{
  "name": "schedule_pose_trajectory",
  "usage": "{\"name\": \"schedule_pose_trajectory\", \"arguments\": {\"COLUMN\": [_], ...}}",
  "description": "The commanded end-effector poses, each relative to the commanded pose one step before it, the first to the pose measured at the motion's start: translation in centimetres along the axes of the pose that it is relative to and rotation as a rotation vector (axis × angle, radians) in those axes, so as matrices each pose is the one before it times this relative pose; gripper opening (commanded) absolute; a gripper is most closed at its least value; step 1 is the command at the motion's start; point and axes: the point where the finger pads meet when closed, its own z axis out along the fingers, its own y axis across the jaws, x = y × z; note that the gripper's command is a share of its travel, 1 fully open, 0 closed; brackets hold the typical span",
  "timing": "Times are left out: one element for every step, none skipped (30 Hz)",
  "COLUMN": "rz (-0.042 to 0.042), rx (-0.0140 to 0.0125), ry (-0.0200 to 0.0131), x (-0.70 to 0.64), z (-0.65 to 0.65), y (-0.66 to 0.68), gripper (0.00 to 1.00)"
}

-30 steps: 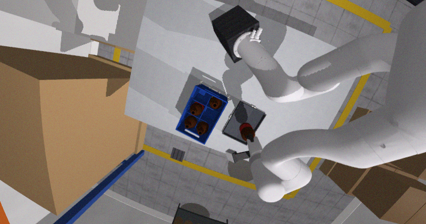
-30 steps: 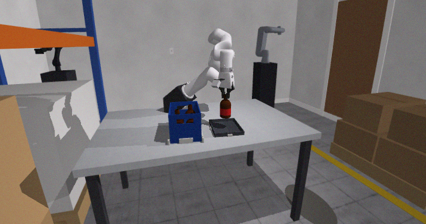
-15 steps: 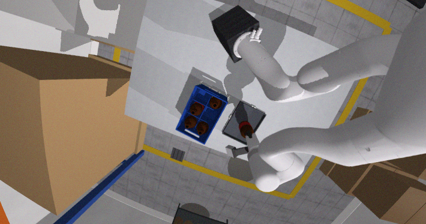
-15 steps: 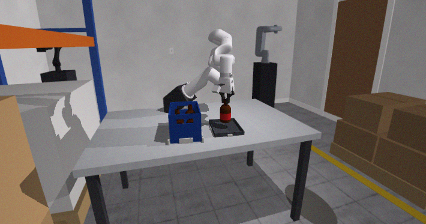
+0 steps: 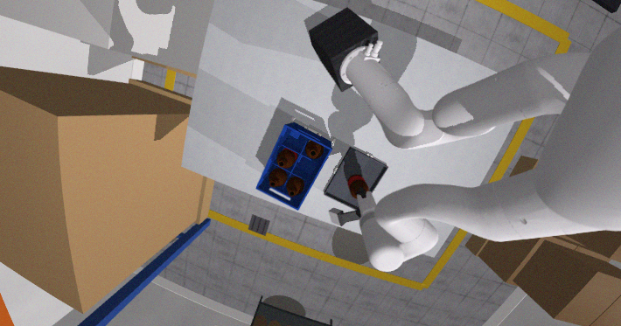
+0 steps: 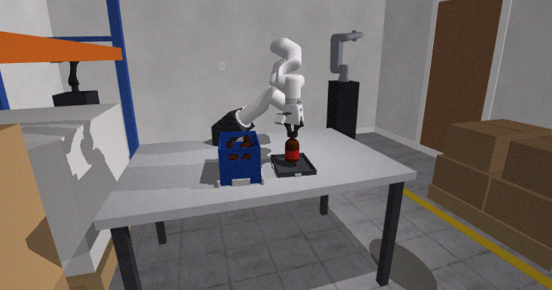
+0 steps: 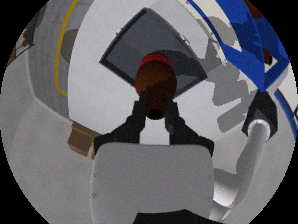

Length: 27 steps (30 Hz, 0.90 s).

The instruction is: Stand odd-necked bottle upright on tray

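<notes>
My gripper (image 5: 361,196) (image 6: 292,133) (image 7: 155,99) is shut on the neck of a brown bottle with a red label (image 5: 355,183) (image 6: 291,150) (image 7: 156,76). The bottle is upright over the dark grey tray (image 5: 371,167) (image 6: 307,168) (image 7: 129,46), and its base is at the tray floor or just above it; I cannot tell if it touches. The blue crate (image 5: 268,172) (image 6: 238,169) (image 7: 233,26) stands to the left of the tray and holds several brown bottles (image 5: 287,157) (image 6: 246,142), upright in its cells.
The crate and tray sit near the middle of a white table (image 5: 245,72) (image 6: 350,162). The arm's black base (image 5: 341,42) (image 6: 223,128) stands behind the crate. Cardboard boxes (image 6: 501,165), a blue rack post (image 6: 120,68) and a second grey arm on a black pedestal (image 6: 342,107) stand around the table.
</notes>
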Motion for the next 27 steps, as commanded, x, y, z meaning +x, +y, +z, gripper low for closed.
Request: {"name": "schedule_pose_trajectory", "arguments": {"rz": [-0.00060, 0.00000, 0.00000, 0.00000, 0.00000, 0.00000, 0.00000, 0.00000, 0.00000, 0.00000, 0.00000, 0.00000, 0.00000, 0.00000, 0.00000, 0.00000, 0.00000, 0.00000, 0.00000, 0.00000, 0.00000, 0.00000, 0.00000, 0.00000, 0.00000, 0.00000, 0.00000], "rx": [0.00320, 0.00000, 0.00000, 0.00000, 0.00000, 0.00000, 0.00000, 0.00000, 0.00000, 0.00000, 0.00000, 0.00000, 0.00000, 0.00000, 0.00000, 0.00000, 0.00000, 0.00000, 0.00000, 0.00000, 0.00000, 0.00000, 0.00000, 0.00000, 0.00000, 0.00000, 0.00000], "ry": [0.00178, 0.00000, 0.00000, 0.00000, 0.00000, 0.00000, 0.00000, 0.00000, 0.00000, 0.00000, 0.00000, 0.00000, 0.00000, 0.00000, 0.00000, 0.00000, 0.00000, 0.00000, 0.00000, 0.00000, 0.00000, 0.00000, 0.00000, 0.00000, 0.00000, 0.00000, 0.00000], "x": [0.064, 0.000, 0.000, 0.000, 0.000, 0.000, 0.000, 0.000, 0.000, 0.000, 0.000, 0.000, 0.000, 0.000, 0.000, 0.000, 0.000, 0.000, 0.000, 0.000, 0.000, 0.000, 0.000, 0.000, 0.000, 0.000, 0.000], "z": [0.209, 0.049, 0.042, 0.036, 0.030, 0.025, 0.020, 0.015, 0.011, 0.008, 0.005, 0.002, 0.000, 0.000, 0.001, 0.000, 0.000, 0.000, 0.000, 0.000, 0.000, 0.000, 0.000, 0.000, 0.000, 0.000, 0.000], "y": [-0.141, 0.000, 0.000, 0.000, 0.000, 0.000, 0.000, 0.000, 0.000, 0.000, 0.000, 0.000, 0.000, 0.000, 0.000, 0.000, 0.000, 0.000, 0.000, 0.000, 0.000, 0.000, 0.000, 0.000, 0.000, 0.000, 0.000], "gripper": [0.00, 0.00, 0.00, 0.00, 0.00, 0.00, 0.00, 0.00, 0.00, 0.00, 0.00, 0.00, 0.00, 0.00, 0.00, 0.00, 0.00, 0.00, 0.00, 0.00, 0.00, 0.00, 0.00, 0.00, 0.00, 0.00, 0.00]}}
